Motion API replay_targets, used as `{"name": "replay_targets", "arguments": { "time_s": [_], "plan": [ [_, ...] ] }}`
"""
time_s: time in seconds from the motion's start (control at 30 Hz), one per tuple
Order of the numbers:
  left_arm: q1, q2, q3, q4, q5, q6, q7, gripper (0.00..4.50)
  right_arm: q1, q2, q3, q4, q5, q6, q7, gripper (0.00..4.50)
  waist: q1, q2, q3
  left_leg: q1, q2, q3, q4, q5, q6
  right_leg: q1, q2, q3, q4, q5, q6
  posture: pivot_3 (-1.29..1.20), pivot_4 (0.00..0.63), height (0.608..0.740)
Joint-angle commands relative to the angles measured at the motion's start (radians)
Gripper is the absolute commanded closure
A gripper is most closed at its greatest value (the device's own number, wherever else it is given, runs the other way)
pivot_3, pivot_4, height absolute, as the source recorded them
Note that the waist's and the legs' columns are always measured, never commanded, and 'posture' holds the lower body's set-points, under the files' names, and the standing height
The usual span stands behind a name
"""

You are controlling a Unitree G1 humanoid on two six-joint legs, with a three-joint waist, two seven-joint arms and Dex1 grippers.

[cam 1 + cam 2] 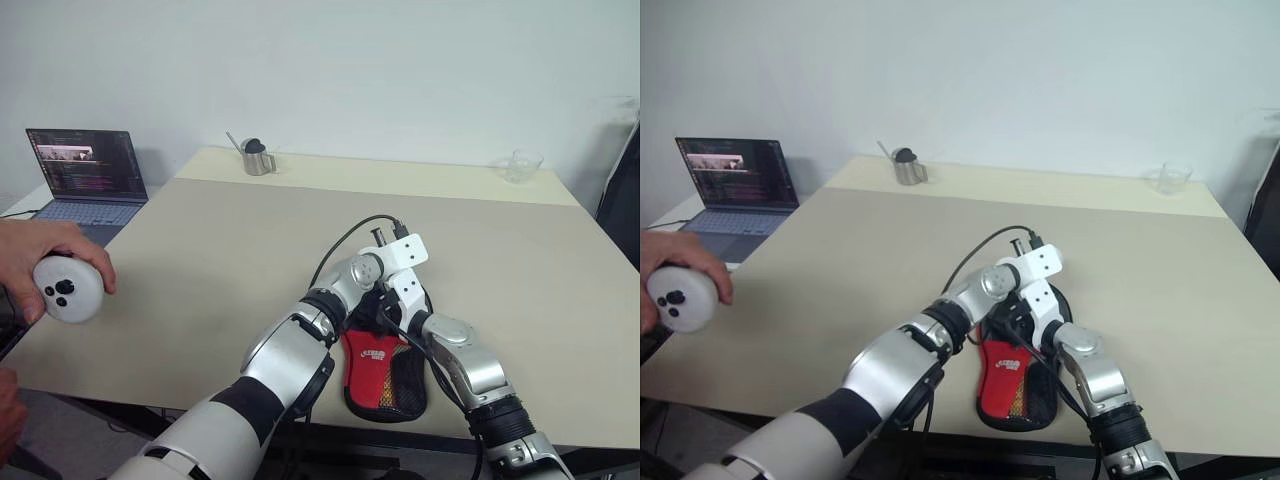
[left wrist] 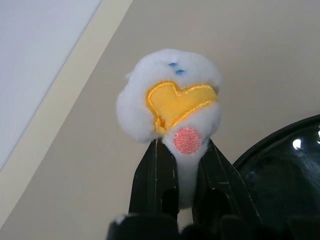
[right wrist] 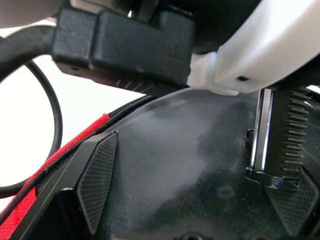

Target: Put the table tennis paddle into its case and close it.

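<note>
At the far left a person's hand (image 1: pixel 40 262) is holding a smooth white rounded controller (image 1: pixel 68 288) beside an open laptop (image 1: pixel 88 178). Farther back a small metal cup (image 1: pixel 257 157) is standing on the matte beige table (image 1: pixel 200 260), and a clear glass (image 1: pixel 522 165) is sitting near the far right corner.

Near the front edge the case (image 1: pixel 385 375) is lying flat, a soft paddle-shaped pouch of black and red fabric with a mesh pocket and a white logo. Its long axis is running from the front edge away toward the far side.

The left gripper (image 2: pixel 186 165) is pinching the fluffy white ball charm (image 2: pixel 170 100), a plush ball with a stitched yellow patch and a pink dot; its two black fingers are pressing closed on the charm's lower part.

The right gripper (image 3: pixel 200 200) is standing with its ribbed fingers (image 3: pixel 97 180) spread wide, and the glossy black rubber face of the paddle (image 3: pixel 190 150) is lying between them, just inside the case's red edge. The handle is hidden, so I cannot tell its direction.
</note>
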Motion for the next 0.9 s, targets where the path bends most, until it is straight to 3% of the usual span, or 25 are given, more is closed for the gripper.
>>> {"name": "replay_targets", "arguments": {
  "time_s": [0.03,0.43,0.9],
  "plan": [
    [0.005,-0.162,-0.09,-0.048,0.057,-0.14,-0.019,4.44,-0.005,0.035,0.044,0.053,0.002,0.075,0.007,0.0,0.0,0.0,0.0,0.0,0.0,0.0,0.0,0.0,0.0,0.0,0.0,0.0,0.0,0.0,0.0,0.0,0.15,0.74],
    [0.017,-0.147,-0.079,-0.044,0.049,-0.11,-0.03,4.44,-0.024,0.04,0.042,0.079,0.002,0.064,0.011,0.0,0.0,0.0,-0.001,0.0,0.0,-0.001,0.0,0.0,0.0,0.001,0.0,-0.001,-0.001,0.0,0.0,0.0,0.15,0.74],
    [0.028,-0.205,-0.085,-0.058,0.036,-0.179,-0.065,4.44,-0.029,0.05,0.041,0.09,0.005,0.064,0.014,0.0,0.0,0.001,-0.004,0.0,0.0,-0.001,0.0,0.0,0.0,0.001,0.0,-0.001,-0.001,0.0,0.0,0.0,0.15,0.74]
  ]
}}
